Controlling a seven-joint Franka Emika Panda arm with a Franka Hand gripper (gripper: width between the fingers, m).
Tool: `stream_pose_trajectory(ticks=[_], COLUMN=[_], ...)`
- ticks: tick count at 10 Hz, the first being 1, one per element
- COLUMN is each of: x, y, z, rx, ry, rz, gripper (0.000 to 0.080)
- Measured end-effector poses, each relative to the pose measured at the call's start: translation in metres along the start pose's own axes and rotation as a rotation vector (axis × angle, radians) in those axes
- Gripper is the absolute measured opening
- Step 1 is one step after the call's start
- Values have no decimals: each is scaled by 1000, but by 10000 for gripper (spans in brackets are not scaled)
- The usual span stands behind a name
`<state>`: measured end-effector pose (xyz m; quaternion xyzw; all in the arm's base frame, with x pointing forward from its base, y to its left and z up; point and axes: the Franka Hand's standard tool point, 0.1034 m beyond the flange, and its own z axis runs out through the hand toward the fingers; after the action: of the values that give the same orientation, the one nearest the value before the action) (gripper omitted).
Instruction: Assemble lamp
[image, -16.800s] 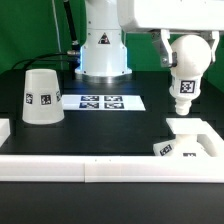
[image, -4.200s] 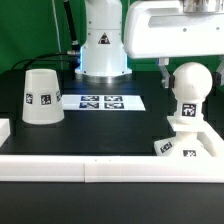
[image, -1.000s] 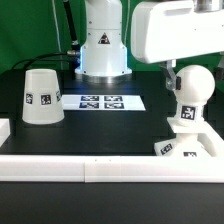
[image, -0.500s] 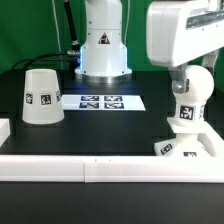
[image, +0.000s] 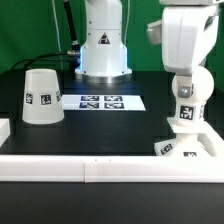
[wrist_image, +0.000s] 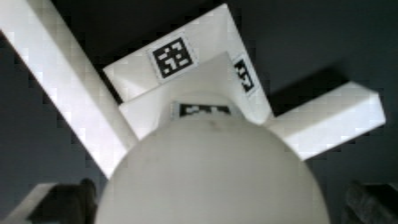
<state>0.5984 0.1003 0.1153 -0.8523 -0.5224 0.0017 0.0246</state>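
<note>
The ball-shaped bulb (image: 188, 102) stands upright with its neck in the low blocky base (image: 192, 146) at the exterior view's right. My gripper (image: 190, 86) comes straight down over the ball, with the hand hiding its top. In the wrist view the bulb (wrist_image: 214, 160) fills the middle. The dark fingers (wrist_image: 64, 200) stand on either side of it with a thin gap, so the gripper (wrist_image: 217, 202) is open around the ball. The base (wrist_image: 187, 62) with its tags shows beyond. The cone-shaped shade (image: 41, 96) stands alone at the left, wide end down.
The marker board (image: 101, 101) lies flat in the middle at the back. White rail blocks (image: 100, 168) run along the front edge and round the base's corner, and also show in the wrist view (wrist_image: 54, 60). The arm's pedestal (image: 103, 45) stands behind.
The hand has turned about its vertical axis over the bulb and now shows its narrow side. The bulb stays upright on the base. Much earlier it hung upright in the gripper.
</note>
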Motion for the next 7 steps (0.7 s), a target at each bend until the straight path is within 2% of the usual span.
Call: stream_pose_trajectory(ticks=[2, 3, 4, 7], x=[0, -1, -1, -3], y=[0, 0, 0, 1], z=[0, 0, 0, 0], rx=[1, 0, 0, 3], ry=[0, 0, 0, 3], rz=[12, 12, 13, 128], gripper=[699, 611, 576, 576])
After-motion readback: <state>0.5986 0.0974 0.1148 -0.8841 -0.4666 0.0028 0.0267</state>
